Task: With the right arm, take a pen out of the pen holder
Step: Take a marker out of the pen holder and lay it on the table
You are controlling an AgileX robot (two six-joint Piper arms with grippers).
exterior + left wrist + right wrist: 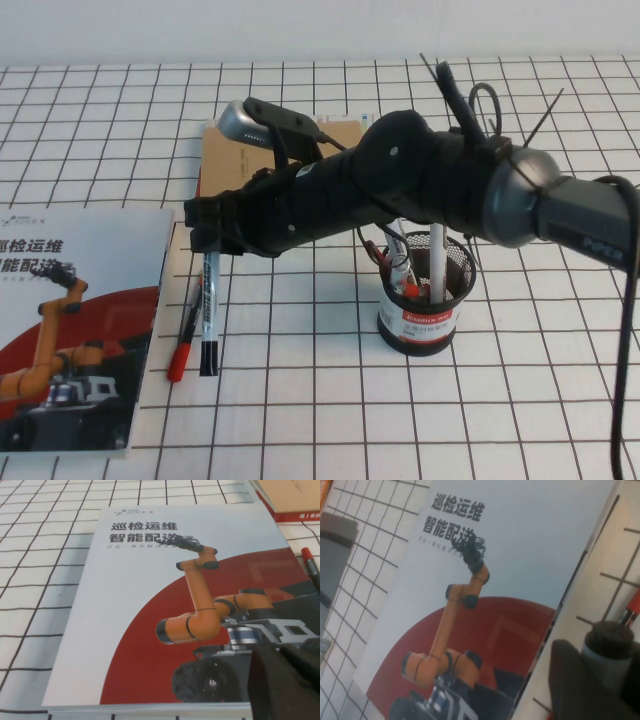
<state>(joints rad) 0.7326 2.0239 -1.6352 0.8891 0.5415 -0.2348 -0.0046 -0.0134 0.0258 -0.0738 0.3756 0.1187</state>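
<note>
Your right gripper is clamped on a grey, black-capped marker pen, holding it upright beside a loose red pen, well away from the black mesh pen holder, likely for set-down. Your left gripper hangs in front of the glossy printed booklet.

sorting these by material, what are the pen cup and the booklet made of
Black round mesh pen cup: likely painted metal wire, its wall see-through; paper label band. Red-and-white booklet: coated paper, cover looks glossy. Right hand grips a black-capped marker pen beside the booklet; left hand hangs in front of it.
</note>
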